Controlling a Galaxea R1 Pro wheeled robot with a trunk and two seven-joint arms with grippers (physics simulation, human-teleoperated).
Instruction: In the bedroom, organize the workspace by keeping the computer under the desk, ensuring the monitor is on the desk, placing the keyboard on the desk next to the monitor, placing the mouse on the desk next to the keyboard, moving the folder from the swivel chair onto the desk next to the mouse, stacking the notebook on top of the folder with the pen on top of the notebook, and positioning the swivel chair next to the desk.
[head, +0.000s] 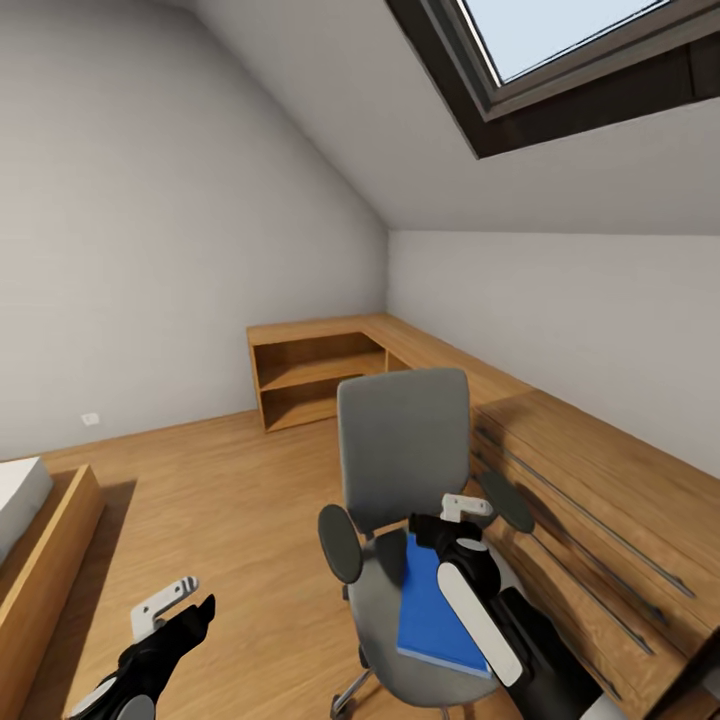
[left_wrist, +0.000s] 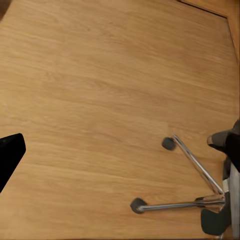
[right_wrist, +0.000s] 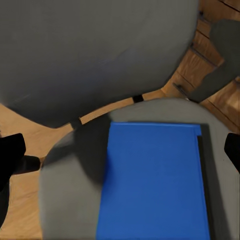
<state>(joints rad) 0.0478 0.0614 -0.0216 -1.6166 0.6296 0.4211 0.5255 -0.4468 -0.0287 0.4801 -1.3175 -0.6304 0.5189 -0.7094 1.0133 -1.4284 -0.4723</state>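
**Right arm over folder on swivel chair; pickup not yet made**

The blue folder (head: 436, 610) lies flat on the seat of the grey swivel chair (head: 403, 455), lower centre of the head view, its long side running toward the backrest. The right gripper (head: 452, 520) hangs over the folder's far end, near the backrest. In the right wrist view the fingers (right_wrist: 11, 150) stand at the two side edges of the frame, spread wide with the folder (right_wrist: 152, 180) between and below them; they are released and hold nothing. The left gripper (head: 170, 615) sits low at lower left over bare wooden floor (left_wrist: 100, 75), also apart and empty.

Risks, as judged:
- The folder is thin and flat on a padded seat; fingers descending squarely may press it down rather than get under an edge.
- The chair stands on castors (left_wrist: 168, 144); a sideways push from the arm could roll or turn it, shifting the folder.
- The backrest is close ahead of the gripper and the right armrest (head: 507, 500) close beside it; a careless lift could strike either.

Room: the long wooden desk (head: 600, 470) runs along the right wall, just beside the chair. Open floor lies to the left; a bed frame (head: 45, 560) bounds the lower left corner.
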